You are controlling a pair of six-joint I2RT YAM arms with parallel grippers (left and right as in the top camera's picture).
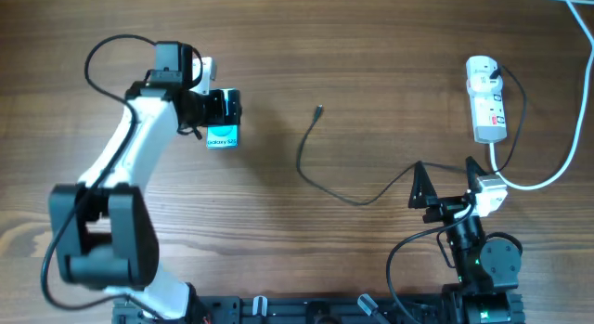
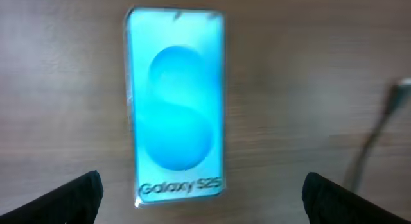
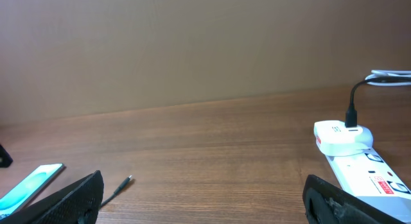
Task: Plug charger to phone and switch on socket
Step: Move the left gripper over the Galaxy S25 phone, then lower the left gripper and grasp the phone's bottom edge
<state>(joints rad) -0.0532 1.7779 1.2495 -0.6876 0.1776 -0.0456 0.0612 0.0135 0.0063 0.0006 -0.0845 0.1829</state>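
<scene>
Currently I read the left gripper at upper left, fingers apart, hiding most of the phone overhead. Right gripper, lower right, fingers spread wide. Charger tip lies free at centre, blurred in the left wrist view. Socket, upper right; switch position unreadable.

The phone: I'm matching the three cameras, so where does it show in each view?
Overhead: the phone sits upper left.
Left wrist: phone left of centre, filling most of the height.
Right wrist: phone in the bottom-left corner, partly shown.
Shared landmark: the charger tip, right of the phone in every view.
</scene>
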